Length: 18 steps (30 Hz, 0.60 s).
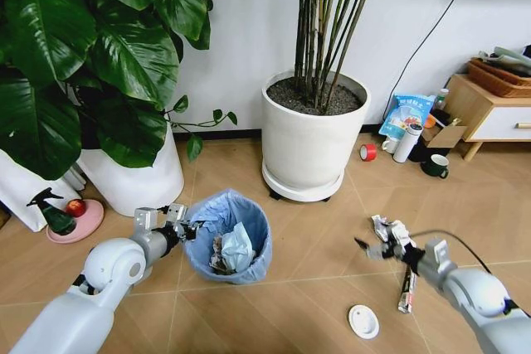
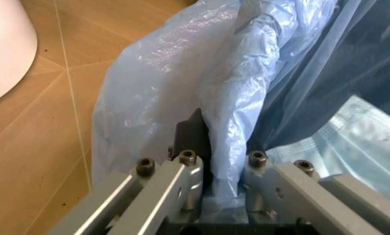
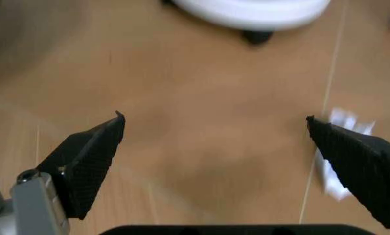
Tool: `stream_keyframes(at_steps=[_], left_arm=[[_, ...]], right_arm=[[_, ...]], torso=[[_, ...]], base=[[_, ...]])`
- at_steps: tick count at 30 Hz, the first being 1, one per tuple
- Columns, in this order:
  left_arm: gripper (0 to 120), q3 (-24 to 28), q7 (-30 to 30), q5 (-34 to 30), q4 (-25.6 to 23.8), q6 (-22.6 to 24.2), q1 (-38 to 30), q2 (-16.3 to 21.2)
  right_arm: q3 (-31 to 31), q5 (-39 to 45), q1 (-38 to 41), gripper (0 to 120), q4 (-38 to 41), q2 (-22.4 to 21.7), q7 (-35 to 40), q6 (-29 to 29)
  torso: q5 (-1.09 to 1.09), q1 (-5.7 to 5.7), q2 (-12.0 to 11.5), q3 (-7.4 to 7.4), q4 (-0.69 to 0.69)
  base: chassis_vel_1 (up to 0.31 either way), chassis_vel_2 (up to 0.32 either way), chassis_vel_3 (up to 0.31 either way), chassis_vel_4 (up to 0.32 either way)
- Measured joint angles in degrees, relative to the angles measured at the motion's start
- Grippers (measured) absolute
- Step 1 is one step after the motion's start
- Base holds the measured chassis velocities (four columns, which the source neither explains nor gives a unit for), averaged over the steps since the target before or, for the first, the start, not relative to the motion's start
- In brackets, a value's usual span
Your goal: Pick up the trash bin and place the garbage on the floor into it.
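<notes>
The trash bin (image 1: 249,220), dark and lined with a crinkly light-blue bag, stands on the floor (image 1: 311,259) with litter and a pale blue sheet inside. My left gripper (image 1: 187,227) is shut on its near rim; in the left wrist view the fingers (image 2: 187,172) pinch the bag-covered trash bin (image 2: 155,88) edge. My right gripper (image 1: 373,244) moves open well above the floor beside a crumpled white paper (image 1: 385,225). In the right wrist view the right gripper (image 3: 214,147) has its jaws wide apart, with a white scrap (image 3: 335,147) by one finger. A wrapper strip (image 1: 406,289) and a white round lid (image 1: 363,321) lie nearby.
Two large white plant pots (image 1: 309,143) (image 1: 137,178) stand behind the bin. A green spray bottle (image 1: 51,213) sits on a pink dish at the left. A red tape roll (image 1: 367,152), a flask (image 1: 406,143), a cup (image 1: 436,167) and a wooden cabinet (image 1: 485,109) are at the back right.
</notes>
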Motion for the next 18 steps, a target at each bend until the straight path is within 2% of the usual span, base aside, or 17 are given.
stream_keyframes(at_steps=[6,18], left_arm=[[2,-0.1,0.0,0.0,-0.3,0.0,0.1,0.3],[2,0.3,0.0,0.0,-0.3,0.0,0.2,0.2]], right_arm=[[-0.6,-5.9,-1.1,100,-6.4,1.6,-4.4,2.9],[-1.3,-11.7,-1.3,100,-13.1,4.6,-6.0,6.0]], torso=[[0.01,0.00,0.0,0.00,0.00],[0.00,0.00,0.0,0.00,0.00]], base=[[0.000,0.000,0.000,0.000],[0.000,0.000,0.000,0.000]])
